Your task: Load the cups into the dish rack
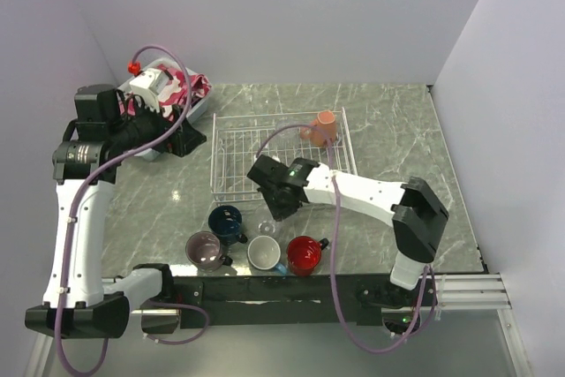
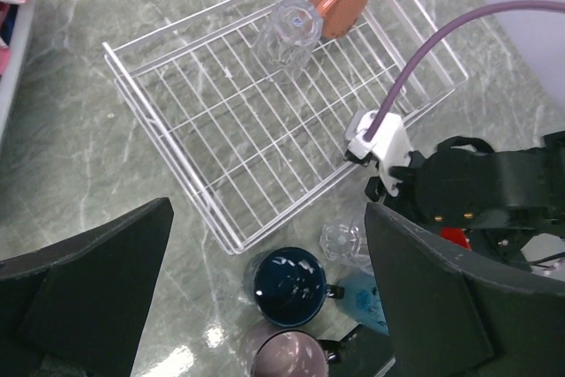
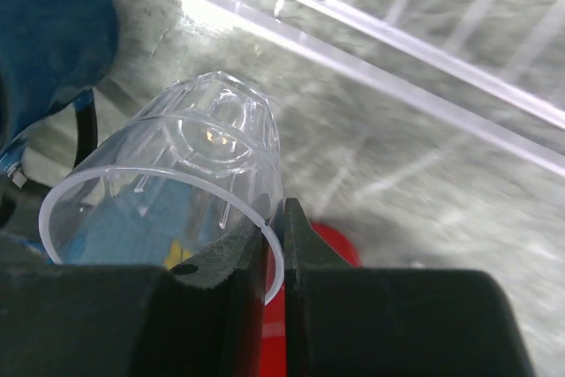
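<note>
Gripping step: right pincer clamps shut on the rim of a clear glass, just outside the dish rack's near edge. Left pincer hangs wide open. Next move likely needs a lift over that edge.

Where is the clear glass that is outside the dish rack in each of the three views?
Top external: clear glass low centre, just in front of the rack, beside the navy mug.
Left wrist: lower centre-right, below the rack's near rail.
Right wrist: centre-left, rim pinched by the right gripper.
Shared landmark: the dish rack.
</note>
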{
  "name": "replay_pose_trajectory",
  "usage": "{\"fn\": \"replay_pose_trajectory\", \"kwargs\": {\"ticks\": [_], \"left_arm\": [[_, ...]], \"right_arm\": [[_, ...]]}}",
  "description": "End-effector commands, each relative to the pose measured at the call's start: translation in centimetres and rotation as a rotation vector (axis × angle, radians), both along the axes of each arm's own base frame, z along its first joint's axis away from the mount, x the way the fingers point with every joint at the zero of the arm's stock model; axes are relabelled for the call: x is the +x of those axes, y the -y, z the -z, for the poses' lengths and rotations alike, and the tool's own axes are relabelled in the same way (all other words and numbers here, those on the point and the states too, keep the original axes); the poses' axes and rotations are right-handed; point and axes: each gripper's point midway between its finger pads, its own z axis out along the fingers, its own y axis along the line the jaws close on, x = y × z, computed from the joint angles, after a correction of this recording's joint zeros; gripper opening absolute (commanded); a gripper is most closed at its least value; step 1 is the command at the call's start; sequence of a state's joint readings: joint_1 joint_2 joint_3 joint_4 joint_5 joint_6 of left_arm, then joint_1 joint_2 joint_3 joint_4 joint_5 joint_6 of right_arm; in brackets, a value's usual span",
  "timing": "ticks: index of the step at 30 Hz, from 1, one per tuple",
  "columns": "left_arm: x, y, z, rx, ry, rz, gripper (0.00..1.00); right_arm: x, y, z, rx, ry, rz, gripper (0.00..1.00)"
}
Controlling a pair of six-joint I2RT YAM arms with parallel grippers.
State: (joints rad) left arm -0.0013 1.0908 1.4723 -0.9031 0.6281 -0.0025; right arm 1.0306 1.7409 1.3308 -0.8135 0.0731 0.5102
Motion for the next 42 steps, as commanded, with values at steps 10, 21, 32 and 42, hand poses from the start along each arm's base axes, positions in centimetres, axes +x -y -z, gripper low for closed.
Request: {"fn": "replay_pose_trajectory", "kwargs": {"ticks": [10, 21, 32, 42], "left_arm": [[5.0, 2.7, -3.1, -0.106, -0.030, 0.169, 0.96], [9.4, 6.4, -12.7, -0.675, -0.178, 0.558, 0.96], [10.5, 9.0, -12.6, -0.705, -0.188, 0.655, 0.96], [11.1, 9.2, -10.3, -0.698, -0.240, 0.633, 0.96]], "right_arm": [[8.6, 2.5, -24.3, 0.530, 0.251, 0.080, 0.00], [14.8, 1.9, -38.0, 1.321, 0.139, -0.049, 0.00], [21.2, -1.4, -37.8, 1.460, 0.000, -0.046, 0.00], [22.7, -3.2, -37.2, 1.499, -0.055, -0.073, 0.00]]}}
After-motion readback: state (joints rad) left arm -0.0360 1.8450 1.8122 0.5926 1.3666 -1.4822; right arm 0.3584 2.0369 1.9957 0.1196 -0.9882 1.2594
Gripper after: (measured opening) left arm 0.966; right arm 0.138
